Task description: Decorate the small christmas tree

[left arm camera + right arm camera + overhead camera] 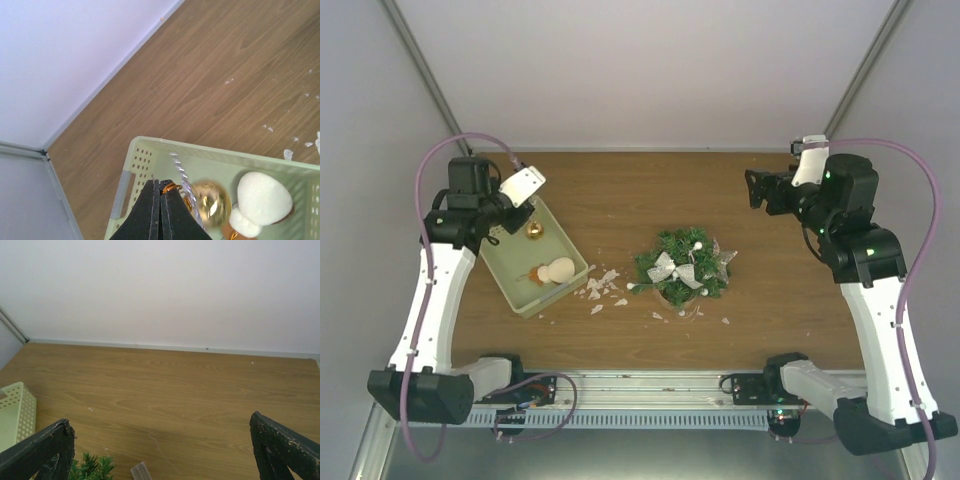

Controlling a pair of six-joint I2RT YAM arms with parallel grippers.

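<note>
Squarely in the middle of the table (620,190) stands the small christmas tree (680,268), upright, so its long axis points up at the overhead camera; a silver bow (668,268) and some white beads already sit in its branches. From the left gripper (159,182) the tree lies off to the right and a little toward the near edge, well apart; the right gripper (755,190) hangs nearer to it, over the far right part of the table, jaws spread wide and holding nothing, with only the tree's tip showing at the bottom of its wrist view. White flakes (603,285) litter the wood between the tree and the pale green tray (510,275), which lies slantwise near the left edge. In the tray are a gold bauble (210,200), a white two-lobed ornament (262,197) and something orange that is mostly hidden. The left gripper is over the tray's far end, jaws pressed fully together, and the gold wire loop (171,187) of a twisted silver icicle ornament seems pinched at their tips, though the view there is tight.
</note>
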